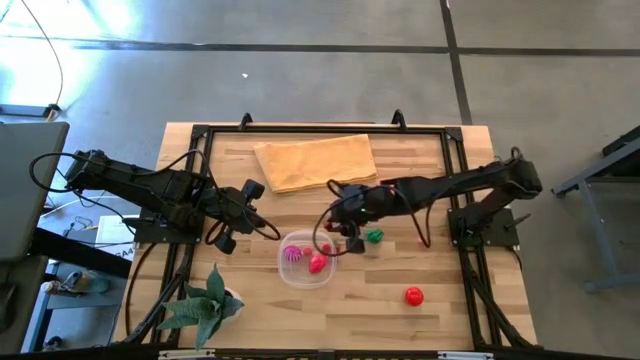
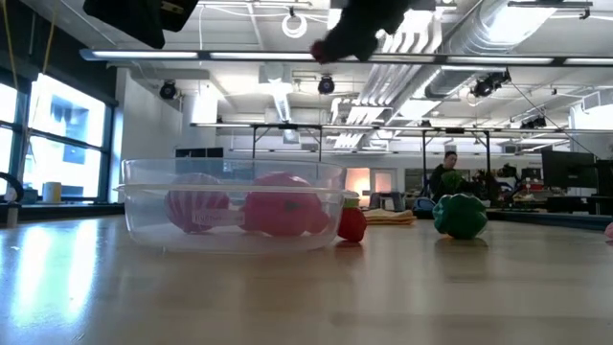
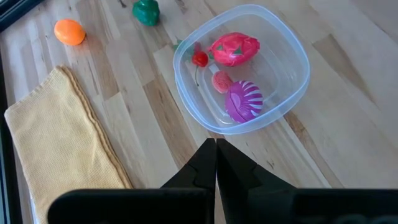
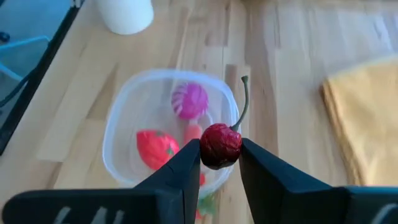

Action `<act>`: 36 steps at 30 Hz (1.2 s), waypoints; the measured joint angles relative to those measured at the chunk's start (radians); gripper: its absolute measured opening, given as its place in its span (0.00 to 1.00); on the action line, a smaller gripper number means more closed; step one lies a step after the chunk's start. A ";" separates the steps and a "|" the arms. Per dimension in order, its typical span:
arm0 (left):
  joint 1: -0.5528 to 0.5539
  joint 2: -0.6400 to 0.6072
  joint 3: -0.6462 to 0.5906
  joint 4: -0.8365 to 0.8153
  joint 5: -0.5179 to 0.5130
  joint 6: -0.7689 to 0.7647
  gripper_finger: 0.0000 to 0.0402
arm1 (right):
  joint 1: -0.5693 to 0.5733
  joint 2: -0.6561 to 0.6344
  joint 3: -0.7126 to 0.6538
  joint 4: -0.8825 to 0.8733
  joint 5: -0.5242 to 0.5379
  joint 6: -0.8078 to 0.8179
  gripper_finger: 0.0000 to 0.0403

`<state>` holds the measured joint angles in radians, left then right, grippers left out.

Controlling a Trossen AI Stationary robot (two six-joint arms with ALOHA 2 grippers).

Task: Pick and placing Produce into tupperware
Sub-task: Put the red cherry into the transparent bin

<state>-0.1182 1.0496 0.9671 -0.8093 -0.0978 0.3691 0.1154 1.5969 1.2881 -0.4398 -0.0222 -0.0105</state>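
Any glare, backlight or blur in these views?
High view: bright glare on the floor upper left. Low view: ceiling lights backlight the scene, arms silhouetted. Right wrist view: cherry sharp, container behind it soft. Left wrist view: evenly lit, sharp.

The left gripper [image 3: 216,163] fills the near edge of the left wrist view, its two dark fingers pressed together with no gap and nothing between them, pointing toward the clear tupperware [image 3: 292,93] on the wooden table [image 3: 348,137]. Inside the tupperware lie a magenta striped piece [image 3: 243,101], a large red-pink piece [image 3: 234,48], a small orange-pink piece [image 3: 221,81] between them, and a small red piece [image 3: 199,59] close to the wall. Outside it, a green piece [image 3: 146,11] and an orange piece [image 3: 69,32] sit on the wood well apart from the container, and a tan folded cloth [image 3: 56,155] lies beside the gripper.
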 joint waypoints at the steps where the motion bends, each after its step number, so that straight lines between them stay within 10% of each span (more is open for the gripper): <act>1: 0.000 0.000 0.000 0.000 0.000 0.000 0.01 | 0.000 0.022 0.037 -0.017 -0.003 -0.013 0.23; 19: 0.000 0.000 0.000 0.000 0.000 0.000 0.01 | 0.039 0.376 0.115 -0.015 -0.135 -0.012 0.23; 36: 0.000 0.000 0.000 0.000 0.000 0.000 0.01 | 0.011 0.415 0.115 0.003 -0.093 -0.036 0.23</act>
<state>-0.1182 1.0496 0.9672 -0.8097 -0.0978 0.3691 0.1261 2.0121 1.4033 -0.4370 -0.1149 -0.0462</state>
